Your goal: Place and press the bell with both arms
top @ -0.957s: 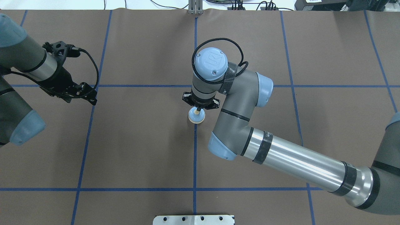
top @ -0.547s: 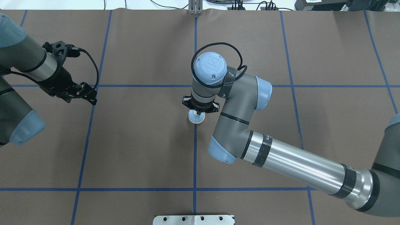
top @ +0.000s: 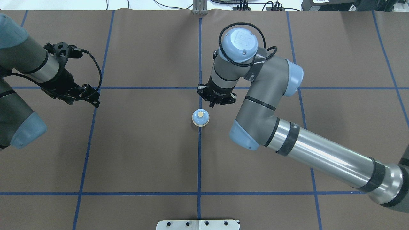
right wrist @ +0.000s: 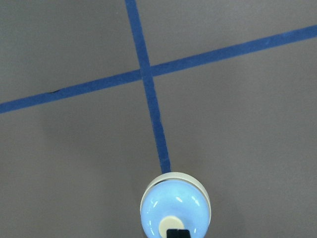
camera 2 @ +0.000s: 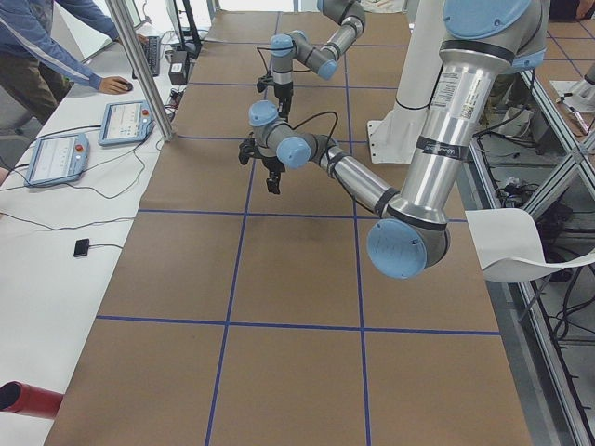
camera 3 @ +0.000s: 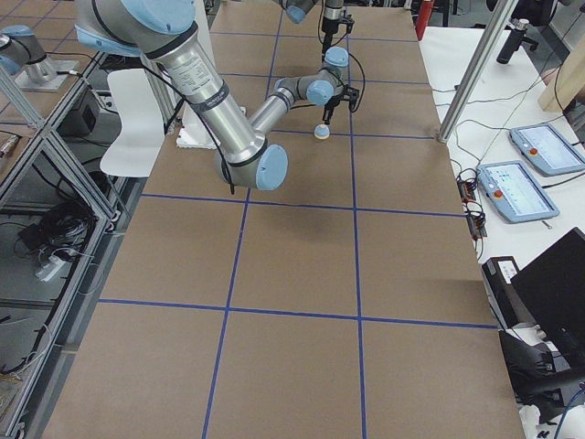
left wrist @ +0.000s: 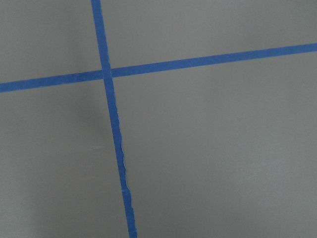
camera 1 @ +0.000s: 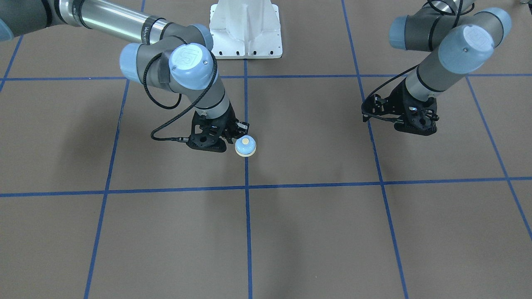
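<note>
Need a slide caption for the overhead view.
Bell stands free on the centre tape line; right gripper just beyond it, left gripper parked aside.

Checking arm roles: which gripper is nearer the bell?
The right gripper: it is poised close beside the bell, while the left gripper hangs far off to the side.

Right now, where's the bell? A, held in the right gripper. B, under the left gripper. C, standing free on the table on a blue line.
C: the bell stands alone on the blue line, the right gripper clear of it and the left gripper far off to the side.
</note>
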Tool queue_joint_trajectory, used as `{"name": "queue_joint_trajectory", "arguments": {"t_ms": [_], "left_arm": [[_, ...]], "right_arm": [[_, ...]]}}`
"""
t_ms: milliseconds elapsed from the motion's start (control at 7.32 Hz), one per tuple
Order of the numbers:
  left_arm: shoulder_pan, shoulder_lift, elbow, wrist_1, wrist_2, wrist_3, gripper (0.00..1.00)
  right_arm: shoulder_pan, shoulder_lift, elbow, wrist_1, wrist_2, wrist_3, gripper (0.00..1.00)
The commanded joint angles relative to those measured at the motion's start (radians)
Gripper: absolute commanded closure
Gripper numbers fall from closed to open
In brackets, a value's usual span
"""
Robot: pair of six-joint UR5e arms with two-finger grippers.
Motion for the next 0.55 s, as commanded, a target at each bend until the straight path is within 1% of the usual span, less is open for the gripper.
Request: {"name": "queue_joint_trajectory", "arguments": {"t_ms": [0, 137, 273, 410], "left_arm": [[-0.006, 0.008, -0.014, 0.000, -0.001, 0.012, 0.01], [-0.012, 0.035, -0.039, 0.000, 0.000, 0.018, 0.01], [-0.041, 0.071, -0.056, -0.002, -0.003, 0.049, 0.01], [-0.065, 0.138, -0.089, 0.000, -0.001, 0.137, 0.01]], "right_arm": [[0.106, -0.218, 0.192, -0.001, 0.070, -0.138, 1.00], [0.158, -0.302, 0.255, 0.000, 0.081, -0.198, 1.00], [0.210, -0.403, 0.307, 0.000, 0.081, -0.298, 1.00], [0.262, -0.527, 0.360, 0.002, 0.082, -0.443, 0.77]]}}
